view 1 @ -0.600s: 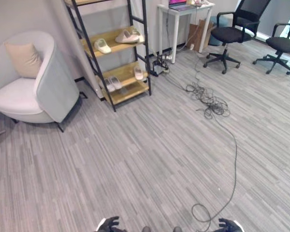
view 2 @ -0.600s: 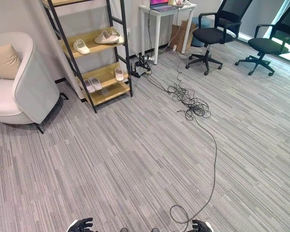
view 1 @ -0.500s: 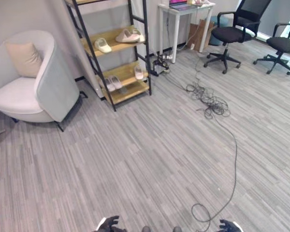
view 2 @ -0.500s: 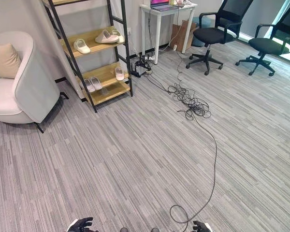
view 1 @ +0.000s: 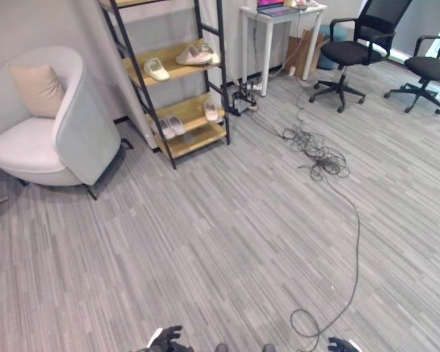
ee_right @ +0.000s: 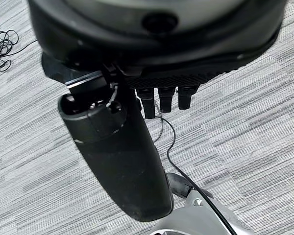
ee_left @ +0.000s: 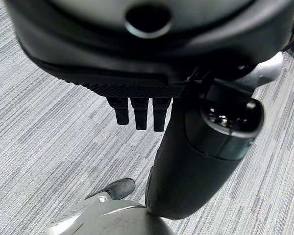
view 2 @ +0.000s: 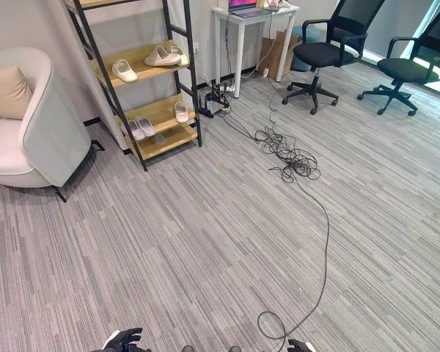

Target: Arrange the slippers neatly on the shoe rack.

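Standing well back from the shoe rack (view 1: 172, 81), far across the grey carpet (view 1: 227, 235). Hanging low at the near edge of the floor: left robot hand (view 1: 166, 341) with fingers (ee_left: 140, 111) dangling loosely, holding nothing; right robot hand (view 2: 299, 345) likewise, fingers (ee_right: 169, 100) relaxed and empty. Resting on the rack's middle shelf: one pale slipper (view 1: 155, 70) toward the left end, and a pair of slippers (view 1: 195, 55) toward the right end, lying close together at an angle. Sitting on the lower shelf: two slippers (view 1: 171, 127) side by side at the left, and a single slipper (view 1: 210, 111) apart from them at the right. Sitting just left of the rack, a white armchair (view 1: 48, 125) carrying a beige cushion (view 1: 35, 88). Standing right of the rack, a white table (view 1: 277, 37), with two black office chairs (view 1: 352, 48) beyond. Lying tangled on the carpet in front of table and chairs, a heap of black cable (view 1: 319, 158).
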`<state>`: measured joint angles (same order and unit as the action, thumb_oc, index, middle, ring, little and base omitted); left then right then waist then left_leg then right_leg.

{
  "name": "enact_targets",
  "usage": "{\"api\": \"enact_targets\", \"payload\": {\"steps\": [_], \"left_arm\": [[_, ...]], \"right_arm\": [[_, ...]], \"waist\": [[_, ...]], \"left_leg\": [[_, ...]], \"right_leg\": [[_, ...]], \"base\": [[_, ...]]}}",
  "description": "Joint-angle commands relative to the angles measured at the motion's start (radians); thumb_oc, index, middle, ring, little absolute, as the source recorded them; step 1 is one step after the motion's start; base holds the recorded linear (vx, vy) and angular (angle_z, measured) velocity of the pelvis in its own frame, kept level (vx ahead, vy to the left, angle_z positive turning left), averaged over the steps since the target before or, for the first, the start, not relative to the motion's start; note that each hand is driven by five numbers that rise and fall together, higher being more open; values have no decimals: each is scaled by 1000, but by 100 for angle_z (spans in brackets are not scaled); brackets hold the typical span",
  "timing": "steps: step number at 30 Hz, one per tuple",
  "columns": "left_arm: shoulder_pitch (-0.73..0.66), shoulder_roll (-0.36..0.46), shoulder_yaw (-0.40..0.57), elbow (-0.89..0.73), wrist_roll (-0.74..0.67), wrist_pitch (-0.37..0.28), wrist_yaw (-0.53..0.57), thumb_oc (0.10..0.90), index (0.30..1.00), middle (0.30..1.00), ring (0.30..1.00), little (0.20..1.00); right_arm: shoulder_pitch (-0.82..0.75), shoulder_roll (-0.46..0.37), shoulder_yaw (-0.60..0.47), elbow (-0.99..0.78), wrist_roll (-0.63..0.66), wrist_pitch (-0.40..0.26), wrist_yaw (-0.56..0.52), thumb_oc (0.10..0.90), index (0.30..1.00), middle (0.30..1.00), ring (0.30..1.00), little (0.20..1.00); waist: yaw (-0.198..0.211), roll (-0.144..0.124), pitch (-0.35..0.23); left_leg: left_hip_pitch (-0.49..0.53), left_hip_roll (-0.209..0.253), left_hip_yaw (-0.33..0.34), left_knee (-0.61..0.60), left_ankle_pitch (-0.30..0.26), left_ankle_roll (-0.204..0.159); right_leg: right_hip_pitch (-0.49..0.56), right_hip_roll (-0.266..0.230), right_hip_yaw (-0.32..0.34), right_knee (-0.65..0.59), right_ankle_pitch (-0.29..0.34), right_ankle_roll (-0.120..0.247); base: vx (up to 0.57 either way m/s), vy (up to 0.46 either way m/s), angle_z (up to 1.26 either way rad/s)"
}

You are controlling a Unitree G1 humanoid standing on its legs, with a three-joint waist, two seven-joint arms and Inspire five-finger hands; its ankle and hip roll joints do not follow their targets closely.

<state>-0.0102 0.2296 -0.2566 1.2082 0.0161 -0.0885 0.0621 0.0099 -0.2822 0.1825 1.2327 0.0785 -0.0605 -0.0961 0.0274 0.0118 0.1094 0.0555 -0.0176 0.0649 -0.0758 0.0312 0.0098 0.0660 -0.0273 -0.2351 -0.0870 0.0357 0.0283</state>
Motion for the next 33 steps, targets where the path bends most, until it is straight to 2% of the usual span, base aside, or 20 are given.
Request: {"api": "enact_targets", "payload": {"steps": [1,10,11,12,14,17,19,22,24,25,27,29,30,31,32,33], "left_arm": [[-77,-12,-34,35,40,-15,16,800,900,900,900,900],[-93,-16,-67,14,47,-17,20,800,900,900,900,900],[-96,-18,-76,7,54,-19,19,800,900,900,900,900],[-96,-18,-76,7,54,-19,19,800,900,900,900,900],[-104,-25,-79,3,41,-18,23,800,900,900,900,900],[-102,-29,-82,3,30,-17,28,800,900,900,900,900],[-97,-31,-83,5,31,-16,31,800,900,900,900,900],[-93,-31,-85,6,35,-15,33,800,900,900,900,900],[-89,-28,-85,5,38,-16,32,800,900,900,900,900],[-82,-22,-76,-3,32,-17,27,800,900,900,900,900],[-77,-20,-72,-1,34,-17,29,800,900,900,900,900],[-68,-21,-59,5,33,-15,29,800,900,900,900,900],[-68,-21,-59,4,33,-15,29,800,900,900,900,900],[-71,-10,-59,-6,31,-14,27,800,900,900,900,900],[-71,-11,-59,-6,31,-14,27,800,900,900,900,900],[-77,-1,-54,-13,24,-12,30,800,900,900,900,900]], "right_arm": [[-38,-45,22,10,-18,-19,-20,800,900,900,900,900],[-50,-47,20,-7,-1,-24,-25,800,900,900,900,900],[-50,-48,22,-10,1,-26,-25,800,900,900,900,900],[-50,-48,22,-10,1,-26,-25,800,900,900,900,900],[-54,-52,19,-19,17,-31,-30,800,900,900,900,900],[-53,-54,16,-23,35,-31,-36,800,900,900,900,900],[-52,-55,12,-22,42,-32,-39,800,900,900,900,900],[-48,-54,8,-26,48,-32,-39,800,900,900,900,900],[-49,-51,7,-32,58,-33,-40,800,900,900,900,900],[-57,-46,17,-45,55,-31,-38,800,900,900,900,900],[-53,-43,22,-49,47,-30,-35,800,900,900,900,900],[-52,-41,22,-59,23,-29,-31,800,900,900,900,900],[-52,-41,22,-60,23,-29,-31,800,900,900,900,900],[-62,-37,30,-87,17,-27,-20,800,900,900,900,900],[-62,-37,30,-87,17,-27,-20,800,900,900,900,900],[-74,-36,35,-108,18,-24,-16,800,900,900,900,900]], "waist": [[1,-11,-7],[-10,-3,16],[-11,-6,28],[-11,-6,28],[-8,-20,57],[-5,-27,68],[2,-31,65],[10,-38,57],[29,-42,53],[59,-40,45],[64,-44,39],[68,-46,20],[69,-47,21],[59,-48,28],[61,-46,26],[45,-31,43]], "left_leg": [[-4,52,13,3,-13,-76],[-48,71,7,66,-24,-93],[-74,78,9,121,-35,-99],[-77,79,8,125,-37,-100],[-149,85,17,250,-35,-118],[-200,95,20,323,-26,-111],[-238,76,26,311,-44,-95],[-270,60,42,276,-33,-89],[-321,46,58,240,11,-88],[-335,30,29,209,26,-87],[-319,21,19,196,26,-77],[-273,3,28,172,11,-45],[-272,3,29,171,11,-44],[-220,-13,36,158,-12,-13],[-224,-9,36,158,-10,-14],[-185,-5,38,155,-30,7]], "right_leg": [[-1,-29,-14,100,-114,66],[-40,-25,-7,139,-133,48],[-42,-25,-2,138,-137,42],[-43,-24,-2,138,-136,42],[-39,-30,-1,131,-134,32],[-30,-33,-4,125,-137,29],[-14,-30,0,114,-146,32],[7,-25,6,100,-155,38],[41,-14,26,85,-169,44],[60,-2,62,99,-189,47],[71,-5,71,111,-202,51],[61,-40,69,211,-192,91],[59,-42,70,214,-194,92],[-18,-81,83,398,-116,134],[-21,-78,84,395,-111,133],[-83,-94,88,538,-36,158]], "base": [[7,-58,0],[1,-61,5],[-7,-50,10],[-40,-101,11],[-33,-73,10],[44,-30,2],[159,-7,-4],[170,18,9],[267,70,5],[354,128,-9],[264,133,-61],[248,191,-77],[228,209,-42],[153,150,-47],[229,253,-55],[102,139,-24]]}}
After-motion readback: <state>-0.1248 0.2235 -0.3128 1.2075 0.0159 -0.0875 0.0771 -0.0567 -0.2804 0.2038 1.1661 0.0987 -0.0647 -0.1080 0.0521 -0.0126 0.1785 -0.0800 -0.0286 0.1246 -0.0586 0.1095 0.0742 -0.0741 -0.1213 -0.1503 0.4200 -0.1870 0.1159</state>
